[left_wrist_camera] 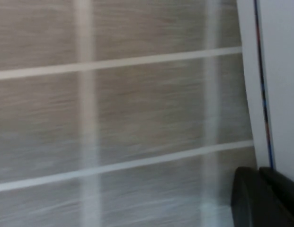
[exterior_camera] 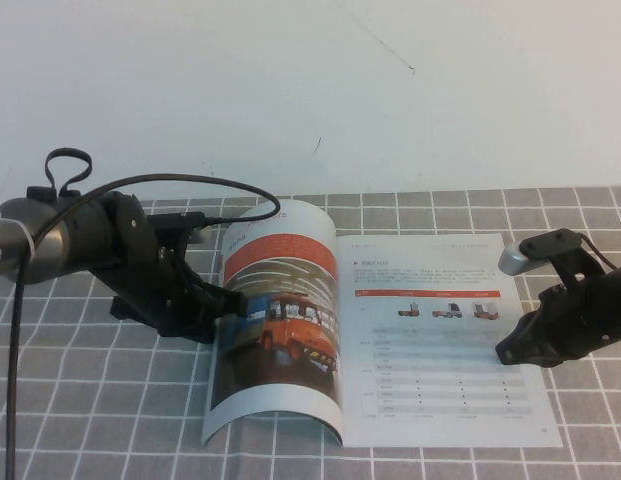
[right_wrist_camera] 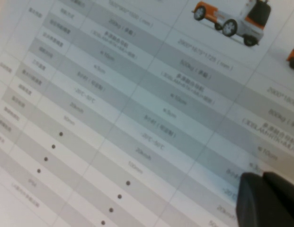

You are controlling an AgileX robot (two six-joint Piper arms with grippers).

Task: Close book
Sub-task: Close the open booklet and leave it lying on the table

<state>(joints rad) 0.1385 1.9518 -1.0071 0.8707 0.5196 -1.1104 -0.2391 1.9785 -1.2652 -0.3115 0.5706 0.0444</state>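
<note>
A book (exterior_camera: 422, 335) lies open on the checked cloth (exterior_camera: 90, 400). Its right page (right_wrist_camera: 137, 118) lies flat and shows a table and small vehicles. The left page (exterior_camera: 282, 320), with an orange truck picture, is lifted and curls over toward the spine. My left gripper (exterior_camera: 230, 300) is shut at that page's outer edge, low by the cloth. In the left wrist view my left gripper (left_wrist_camera: 262, 198) sits beside the white page edge (left_wrist_camera: 281, 71). My right gripper (exterior_camera: 508, 350) is shut, its tip on the right page near the outer edge. The right wrist view shows my right gripper (right_wrist_camera: 266, 201) on the print.
A black cable (exterior_camera: 190, 185) loops from the left arm over the cloth behind the book. A white wall (exterior_camera: 310, 90) rises behind the table. The cloth (left_wrist_camera: 137, 118) extends on all sides of the book.
</note>
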